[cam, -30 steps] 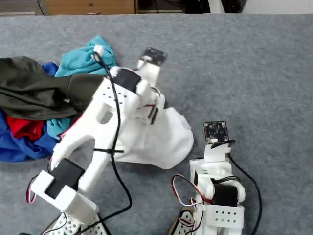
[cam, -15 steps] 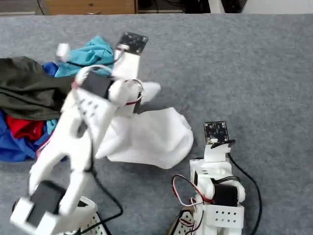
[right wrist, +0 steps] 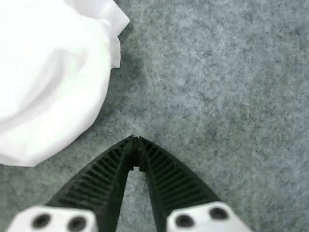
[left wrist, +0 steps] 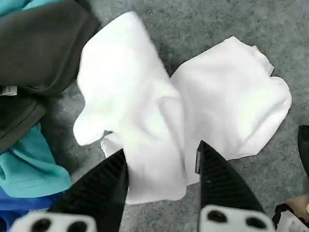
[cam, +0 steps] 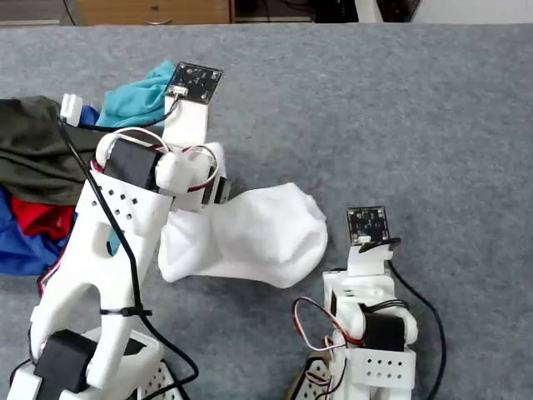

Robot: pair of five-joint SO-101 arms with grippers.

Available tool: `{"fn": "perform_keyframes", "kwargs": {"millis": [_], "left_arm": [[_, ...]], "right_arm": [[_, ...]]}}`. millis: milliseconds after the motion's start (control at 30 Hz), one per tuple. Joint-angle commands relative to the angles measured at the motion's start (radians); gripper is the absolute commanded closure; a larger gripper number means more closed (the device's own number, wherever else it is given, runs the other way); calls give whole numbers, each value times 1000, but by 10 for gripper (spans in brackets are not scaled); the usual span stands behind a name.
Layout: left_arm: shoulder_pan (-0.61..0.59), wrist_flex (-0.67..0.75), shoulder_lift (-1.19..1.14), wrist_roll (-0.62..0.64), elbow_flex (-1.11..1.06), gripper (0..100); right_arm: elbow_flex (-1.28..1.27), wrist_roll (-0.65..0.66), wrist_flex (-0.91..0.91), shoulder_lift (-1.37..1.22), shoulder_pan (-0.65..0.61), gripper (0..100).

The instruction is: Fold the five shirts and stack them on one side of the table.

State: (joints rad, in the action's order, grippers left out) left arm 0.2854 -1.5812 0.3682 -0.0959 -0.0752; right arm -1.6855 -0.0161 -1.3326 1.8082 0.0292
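Leftward has swung the left end effector [left wrist: 160, 151], jaws now parted over the crumpled white shirt [cam: 258, 233] toward the counter's [cam: 416, 125] near edge; right end effector [right wrist: 135, 145] closed, empty; spreading it flat likely needs a corner grasp.

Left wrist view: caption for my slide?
Open left gripper over a crumpled white cloth shirt on grey felt table, beside a dark shirt.
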Motion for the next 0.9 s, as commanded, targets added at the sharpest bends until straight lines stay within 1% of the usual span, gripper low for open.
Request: {"fn": "perform_keyframes", "kwargs": {"millis": [0, 433, 600, 867], "left_arm": [[-11, 14, 41, 5, 3, 804], [-9, 11, 45, 5, 15, 804], [-9, -38, 45, 6, 86, 804], [-9, -41, 45, 5, 91, 804]], "right_arm": [[-2, 6, 11, 107, -15, 995], [-2, 6, 11, 107, -15, 995], [-2, 6, 11, 107, -15, 995], [-2, 6, 11, 107, -15, 995]]}}
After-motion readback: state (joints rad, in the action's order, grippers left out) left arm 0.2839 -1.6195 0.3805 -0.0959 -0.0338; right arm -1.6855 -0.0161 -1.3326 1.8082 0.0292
